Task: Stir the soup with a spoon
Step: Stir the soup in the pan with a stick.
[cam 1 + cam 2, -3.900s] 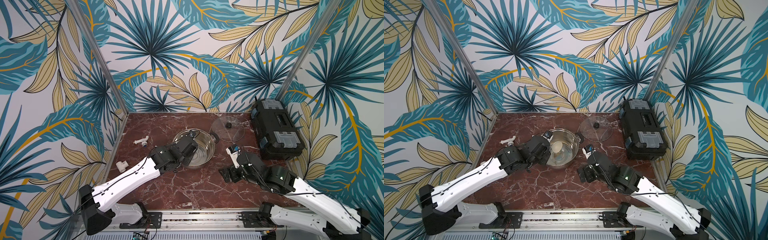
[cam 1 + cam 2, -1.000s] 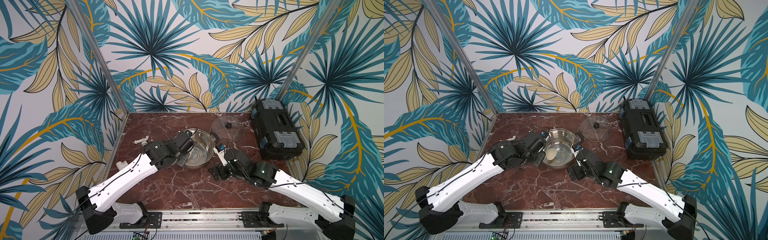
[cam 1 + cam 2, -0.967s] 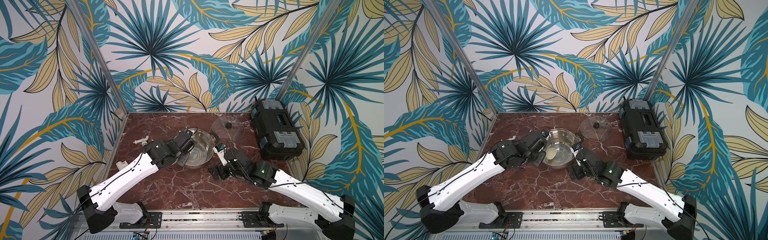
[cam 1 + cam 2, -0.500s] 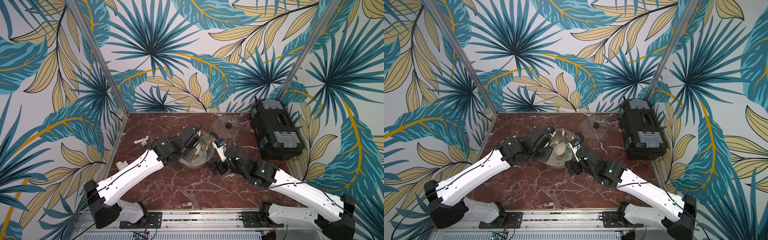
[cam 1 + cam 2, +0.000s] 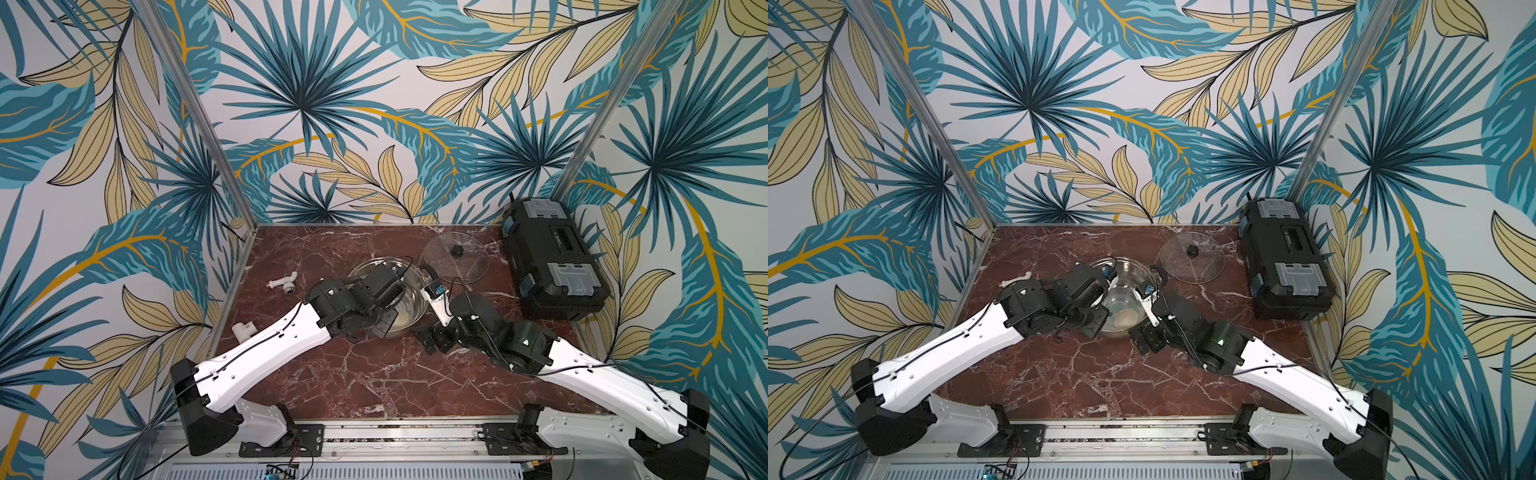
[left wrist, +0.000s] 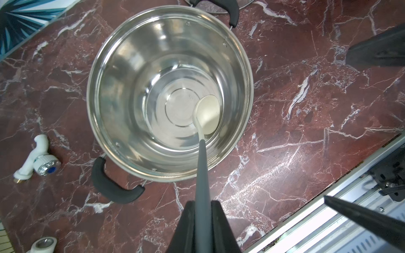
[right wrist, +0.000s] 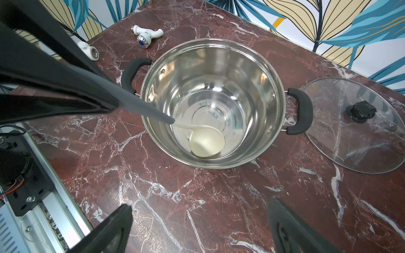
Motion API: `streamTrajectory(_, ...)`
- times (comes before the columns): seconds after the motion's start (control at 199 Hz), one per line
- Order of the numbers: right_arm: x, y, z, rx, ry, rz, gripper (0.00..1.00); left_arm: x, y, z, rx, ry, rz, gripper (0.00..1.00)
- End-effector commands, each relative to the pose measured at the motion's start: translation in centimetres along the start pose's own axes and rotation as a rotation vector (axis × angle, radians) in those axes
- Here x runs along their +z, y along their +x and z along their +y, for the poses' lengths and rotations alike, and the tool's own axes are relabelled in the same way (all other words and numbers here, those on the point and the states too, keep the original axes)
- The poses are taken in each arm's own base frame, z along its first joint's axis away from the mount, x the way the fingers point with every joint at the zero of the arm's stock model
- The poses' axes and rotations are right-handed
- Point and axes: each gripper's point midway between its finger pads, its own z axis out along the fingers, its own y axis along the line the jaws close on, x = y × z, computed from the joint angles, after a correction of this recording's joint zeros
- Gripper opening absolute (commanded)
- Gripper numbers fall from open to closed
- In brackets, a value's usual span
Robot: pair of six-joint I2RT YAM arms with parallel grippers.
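Note:
The round steel pot (image 5: pixel 409 291) (image 5: pixel 1129 274) stands mid-table in both top views. Its inside (image 6: pixel 131 65) (image 7: pixel 219 76) is bare and shiny; no soup shows. The spoon's cream bowl (image 6: pixel 208 114) (image 7: pixel 207 141) (image 5: pixel 1126 319) rests on the pot's bottom near the wall. Its grey handle (image 6: pixel 202 175) slants up over the rim. My left gripper (image 6: pixel 202 202) (image 5: pixel 1092 320) is shut on that handle, just outside the pot's near-left side. My right gripper (image 7: pixel 198 207) (image 5: pixel 432 340) hovers open over bare table by the pot's near-right side, holding nothing.
A clear glass lid (image 5: pixel 455 257) (image 7: pixel 355 131) with a black knob lies behind and right of the pot. A black toolbox (image 5: pixel 552 257) sits at the right edge. White pipe fittings (image 5: pixel 284 282) (image 5: pixel 245 330) (image 6: pixel 36 157) lie on the left. A metal rail (image 6: pixel 328 210) runs along the front edge.
My left arm has swung further over the pot and the spoon's bowl has shifted inside it. The open right gripper has moved closer to the pot's near-right side.

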Motion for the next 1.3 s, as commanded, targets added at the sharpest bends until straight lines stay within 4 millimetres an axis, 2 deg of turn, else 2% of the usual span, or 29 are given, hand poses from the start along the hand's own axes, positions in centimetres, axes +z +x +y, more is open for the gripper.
streamTrajectory(0.0, -0.1, 0.3, 0.6, -0.021, -0.032, 0.014, 1.00, -2.3, 0.6, 2.5, -0.031, -0.083, -0.048, 0.00)
streamTrajectory(0.206, 0.1, 0.7, 0.7, -0.017, -0.041, 0.026, 0.99, -2.7, 0.0, 5.6, -0.037, -0.199, -0.084, 0.00)
streamTrajectory(0.356, -0.2, 0.9, 0.4, -0.003, -0.031, 0.013, 1.00, -2.3, -1.9, 6.3, -0.027, -0.246, -0.128, 0.00)
streamTrajectory(0.491, -0.8, 1.0, 0.0, 0.007, -0.017, -0.006, 0.99, -1.8, -4.2, 5.4, -0.027, -0.217, -0.185, 0.00)
streamTrajectory(0.652, -1.4, 1.3, -0.5, 0.009, -0.001, -0.010, 1.00, -1.1, -6.6, 3.5, -0.037, -0.126, -0.258, 0.00)
streamTrajectory(0.787, -1.7, 1.5, -1.0, 0.009, 0.021, -0.016, 0.99, -0.5, -7.5, 1.5, -0.038, -0.025, -0.274, 0.00)
streamTrajectory(0.907, -2.1, 1.7, -1.4, 0.003, 0.037, -0.011, 1.00, 0.1, -7.0, 0.4, -0.038, 0.031, -0.236, 0.00)
streamTrajectory(1.063, -2.1, 1.9, -1.4, -0.019, 0.038, -0.002, 1.00, 0.0, -5.0, -0.5, -0.040, 0.098, -0.169, 0.00)
streamTrajectory(1.293, -1.6, 1.7, -0.7, -0.033, 0.011, 0.012, 0.99, -1.4, -1.2, 0.9, -0.066, 0.072, -0.095, 0.00)
